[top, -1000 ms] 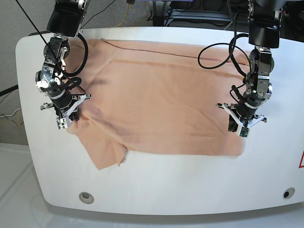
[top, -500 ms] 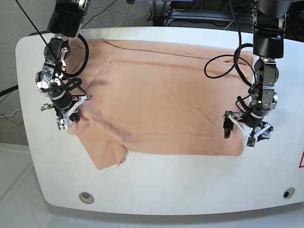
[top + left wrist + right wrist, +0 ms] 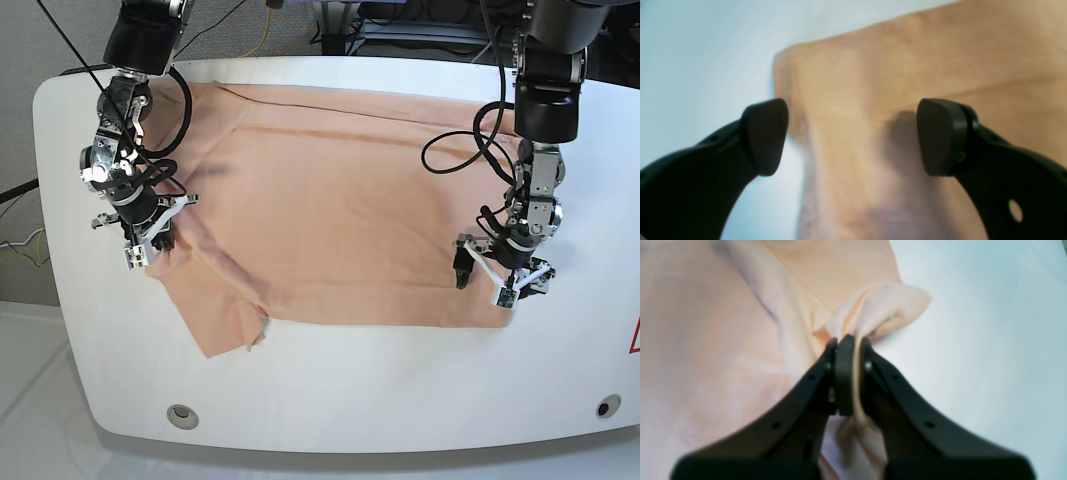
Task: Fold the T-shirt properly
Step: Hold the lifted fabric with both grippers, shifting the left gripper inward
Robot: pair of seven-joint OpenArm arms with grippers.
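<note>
The peach T-shirt (image 3: 330,200) lies spread across the white table (image 3: 350,400), one sleeve folded out at the front left. My left gripper (image 3: 484,285) hovers open over the shirt's front right corner. In the left wrist view its fingers (image 3: 765,136) straddle the T-shirt (image 3: 907,66) edge with nothing clamped between them, so the left gripper (image 3: 850,138) holds nothing. My right gripper (image 3: 137,252) is shut on the shirt's left edge. In the right wrist view a fold of the T-shirt (image 3: 723,340) is pinched in the right gripper (image 3: 848,350).
A black cable loop (image 3: 465,130) from the left arm hangs over the shirt's back right part. Two round holes (image 3: 181,415) mark the table's front corners. A red mark (image 3: 634,340) sits at the right edge.
The left gripper has opened, let go of the shirt's right hem and shifted slightly left. The right gripper stays shut on the fabric, nudged slightly right.
</note>
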